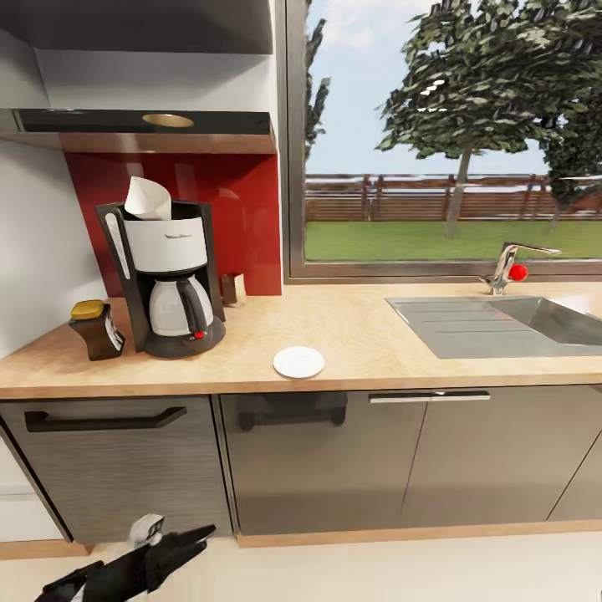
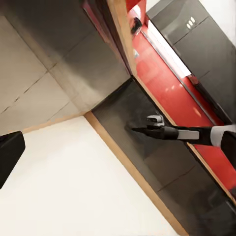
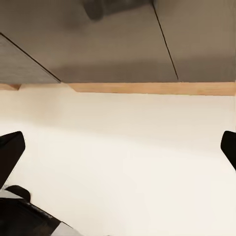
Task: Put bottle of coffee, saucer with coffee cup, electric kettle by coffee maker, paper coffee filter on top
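head view: the coffee maker (image 1: 167,280) stands near the desk (image 1: 368,330) back left corner, under the kitchen shelf (image 1: 142,125), with the paper coffee filter (image 1: 147,199) poking from its top. just to its left sits the bottle of coffee (image 1: 98,329). the saucer (image 1: 298,362) lies bare near the front edge. the left tool (image 1: 171,543) hangs low by the cabinet fronts (image 1: 326,460), fingers wide apart; the right tool (image 3: 118,147) is spread wide over the floor (image 3: 128,162).

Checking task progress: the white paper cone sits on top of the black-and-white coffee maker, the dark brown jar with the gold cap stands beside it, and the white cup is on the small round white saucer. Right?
Not quite. In the head view the small round white saucer lies bare on the light wood-grain countertop, with no cup on it. The white paper cone does sit on the black-and-white coffee maker, and the dark brown gold-capped jar stands beside it.
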`<state>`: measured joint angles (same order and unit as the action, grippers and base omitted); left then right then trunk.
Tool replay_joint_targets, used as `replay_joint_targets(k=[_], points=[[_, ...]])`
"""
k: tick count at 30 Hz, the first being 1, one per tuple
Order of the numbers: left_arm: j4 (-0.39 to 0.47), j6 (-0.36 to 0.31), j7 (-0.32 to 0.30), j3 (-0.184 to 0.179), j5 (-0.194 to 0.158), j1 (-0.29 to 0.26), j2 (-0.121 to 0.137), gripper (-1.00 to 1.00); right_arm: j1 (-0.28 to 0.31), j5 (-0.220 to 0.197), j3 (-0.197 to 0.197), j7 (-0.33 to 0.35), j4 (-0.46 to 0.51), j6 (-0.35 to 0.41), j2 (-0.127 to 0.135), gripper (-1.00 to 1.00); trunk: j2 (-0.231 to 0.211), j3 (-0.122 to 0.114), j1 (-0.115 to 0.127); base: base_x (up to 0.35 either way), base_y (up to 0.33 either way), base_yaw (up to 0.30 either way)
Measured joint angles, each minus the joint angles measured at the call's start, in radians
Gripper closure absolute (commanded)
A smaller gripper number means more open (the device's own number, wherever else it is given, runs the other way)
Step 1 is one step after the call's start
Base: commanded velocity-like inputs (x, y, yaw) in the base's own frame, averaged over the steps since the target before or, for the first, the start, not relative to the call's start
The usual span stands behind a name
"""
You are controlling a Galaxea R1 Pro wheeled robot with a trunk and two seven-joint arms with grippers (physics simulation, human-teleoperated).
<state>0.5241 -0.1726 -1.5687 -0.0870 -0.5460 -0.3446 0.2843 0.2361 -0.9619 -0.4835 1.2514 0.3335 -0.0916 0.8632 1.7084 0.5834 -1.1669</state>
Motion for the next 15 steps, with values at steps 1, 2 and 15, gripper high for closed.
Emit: replay_joint_targets(k=[1, 2, 15], points=[[0.061, -0.048, 0.000, 0.001, 0.000, 0.000, 0.001, -1.00, 0.003, 0.001, 0.015, 0.004, 0.038, 0.036, 0.027, -1.00, 0.000, 0.000, 0.000, 0.000, 0.000, 0.000], [0.127, -0.099, 0.000, 0.005, 0.000, 0.000, 0.001, -1.00, 0.004, 0.003, 0.045, 0.007, 0.079, 0.075, 0.051, -1.00, 0.000, 0.000, 0.000, 0.000, 0.000, 0.000], [0.783, -0.715, 0.001, 0.221, -0.008, -0.002, -0.013, -1.00, 0.009, 0.007, 0.558, -0.099, 0.623, 0.692, 0.244, -1.00, 0.000, 0.000, 0.000, 0.000, 0.000, 0.000]])
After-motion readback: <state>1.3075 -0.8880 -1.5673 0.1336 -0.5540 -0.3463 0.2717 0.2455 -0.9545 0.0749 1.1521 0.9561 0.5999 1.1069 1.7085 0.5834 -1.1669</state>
